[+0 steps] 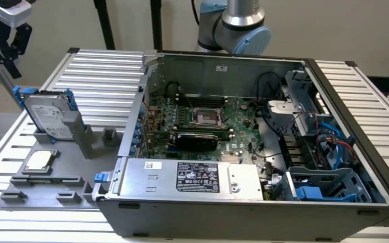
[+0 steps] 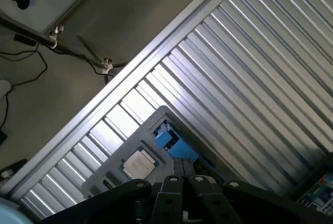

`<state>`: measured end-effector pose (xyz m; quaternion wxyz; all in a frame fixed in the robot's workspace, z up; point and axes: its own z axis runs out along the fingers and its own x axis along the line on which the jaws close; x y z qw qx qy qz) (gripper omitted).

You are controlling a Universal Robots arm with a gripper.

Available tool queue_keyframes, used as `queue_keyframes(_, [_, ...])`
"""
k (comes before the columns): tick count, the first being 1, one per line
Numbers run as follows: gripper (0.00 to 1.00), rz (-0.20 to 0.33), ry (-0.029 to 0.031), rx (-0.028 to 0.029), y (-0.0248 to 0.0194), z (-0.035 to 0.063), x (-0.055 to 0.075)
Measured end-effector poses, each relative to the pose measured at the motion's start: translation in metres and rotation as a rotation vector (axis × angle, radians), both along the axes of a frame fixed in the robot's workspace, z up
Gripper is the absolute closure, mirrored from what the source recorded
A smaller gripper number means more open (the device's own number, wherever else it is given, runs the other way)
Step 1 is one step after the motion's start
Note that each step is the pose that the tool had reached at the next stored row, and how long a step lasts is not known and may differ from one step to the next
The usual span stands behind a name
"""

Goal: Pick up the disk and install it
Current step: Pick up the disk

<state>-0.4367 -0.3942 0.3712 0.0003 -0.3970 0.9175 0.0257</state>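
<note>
The gripper [image 1: 4,50] hangs at the upper edge of the exterior view's left side, above the disk [image 1: 49,116] and a little toward the exterior view's left of it, well apart from it. Its black fingers [image 2: 174,187] are pressed together and hold nothing.

In the wrist view the gripper [image 2: 183,180] points down toward the disk [image 2: 169,143], whose blue top edge shows just beyond the fingertips.

The disk is a flat silver-grey rectangle with a pale label on its broad face and a bright blue plastic frame along its edges. It stands on one short end in a slot at the back of a grey holder tray [image 1: 46,185], on a ribbed metal table [image 1: 107,66]. Its long axis runs nearly upright, with the top tipped slightly toward the exterior view's left, and the labelled face turns toward the exterior camera.

A small square silver chip [image 1: 39,161] lies flat on the same tray, in front of the disk. An open computer case [image 1: 248,212] sits just beside the tray on the exterior view's right, with a grey power supply box [image 1: 191,177] at its near edge.
</note>
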Motion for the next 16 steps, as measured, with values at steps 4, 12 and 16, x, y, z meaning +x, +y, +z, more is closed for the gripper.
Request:
queue_keyframes(4, [0.89,0.072,-0.0009,0.0,0.0,-0.0004,0.0])
queue_keyframes(12, [0.89,0.218,-0.0032,-0.0006,0.0,-0.0018,0.0001])
queue_keyframes(16, [0.89,0.28,-0.0037,-0.0008,0.0001,-0.0028,0.0003])
